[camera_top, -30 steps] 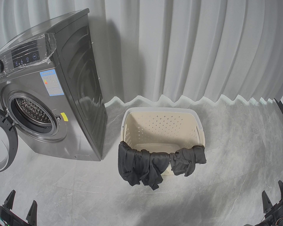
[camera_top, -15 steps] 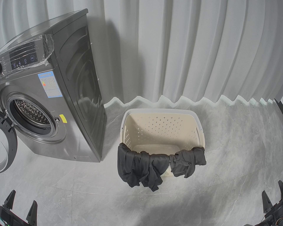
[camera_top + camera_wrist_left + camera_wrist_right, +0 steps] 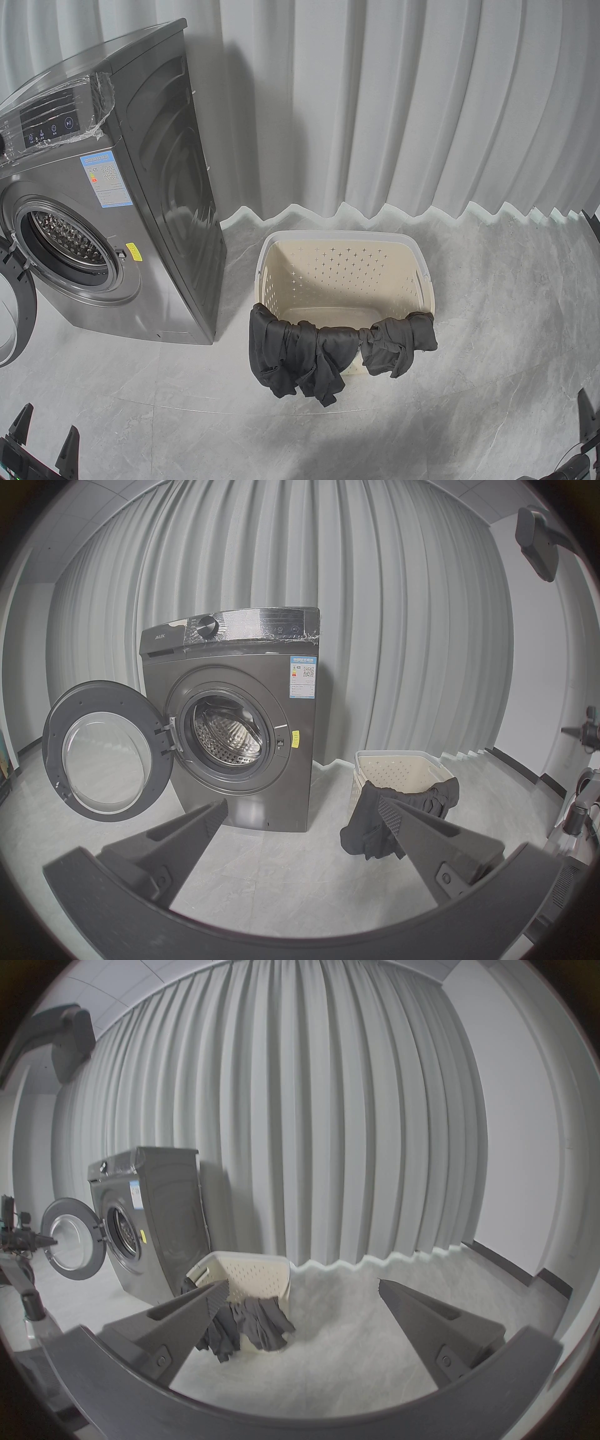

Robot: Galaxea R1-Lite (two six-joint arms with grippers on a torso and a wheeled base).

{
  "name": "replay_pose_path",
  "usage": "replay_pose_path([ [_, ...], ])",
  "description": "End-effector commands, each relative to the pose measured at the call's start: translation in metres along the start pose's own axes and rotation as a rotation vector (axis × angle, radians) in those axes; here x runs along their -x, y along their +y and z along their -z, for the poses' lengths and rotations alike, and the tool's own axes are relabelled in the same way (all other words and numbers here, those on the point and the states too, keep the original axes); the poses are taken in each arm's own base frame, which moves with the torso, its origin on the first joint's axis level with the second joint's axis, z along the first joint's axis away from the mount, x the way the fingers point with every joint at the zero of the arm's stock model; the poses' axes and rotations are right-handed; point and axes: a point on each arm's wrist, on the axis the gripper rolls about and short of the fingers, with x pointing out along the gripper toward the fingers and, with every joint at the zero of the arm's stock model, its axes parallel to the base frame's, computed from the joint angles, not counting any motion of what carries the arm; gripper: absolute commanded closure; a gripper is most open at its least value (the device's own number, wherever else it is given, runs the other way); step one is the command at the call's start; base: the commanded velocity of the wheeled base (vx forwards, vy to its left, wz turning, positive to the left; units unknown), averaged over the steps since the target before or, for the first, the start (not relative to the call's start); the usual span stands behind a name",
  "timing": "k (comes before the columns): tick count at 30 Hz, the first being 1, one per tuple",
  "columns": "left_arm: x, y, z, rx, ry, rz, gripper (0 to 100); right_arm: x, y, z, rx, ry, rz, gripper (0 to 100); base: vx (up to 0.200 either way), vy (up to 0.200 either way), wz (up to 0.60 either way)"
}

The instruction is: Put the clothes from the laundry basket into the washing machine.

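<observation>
A cream laundry basket (image 3: 344, 240) stands on the floor to the right of a grey washing machine (image 3: 119, 187) whose round door (image 3: 103, 749) hangs open. Dark clothes (image 3: 312, 353) drape over the basket's near rim and hang down its outside; the basket floor inside looks bare. The basket (image 3: 400, 770) and clothes (image 3: 375, 830) lie well beyond my left gripper (image 3: 303, 811), which is open and holds nothing. My right gripper (image 3: 303, 1291) is open too, with the basket (image 3: 247, 1272) and clothes (image 3: 250, 1322) far ahead. The left gripper (image 3: 44, 434) sits at the lower left corner of the head view.
White curtains (image 3: 406, 100) run along the wall behind the machine and basket. The grey tiled floor (image 3: 487, 325) spreads wide to the right of the basket. The drum opening (image 3: 65, 240) faces forward-left.
The right gripper's fingers have shifted right and partly out of the head view. The view itself shifted slightly between the oldest frame and the later ones.
</observation>
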Motion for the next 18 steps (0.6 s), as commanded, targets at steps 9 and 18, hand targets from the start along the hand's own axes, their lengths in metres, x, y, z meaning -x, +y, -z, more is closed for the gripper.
replay_pose_path([
  [9,0.000,0.000,0.005,0.001,-0.002,-0.001,0,-0.079,0.003,-0.045,-0.074,0.518,-0.245,0,0.000,0.000,0.00],
  [18,0.000,0.000,0.005,0.003,-0.002,-0.001,0,-0.143,0.014,-0.023,-0.100,0.688,-0.369,0,0.000,0.000,0.00],
])
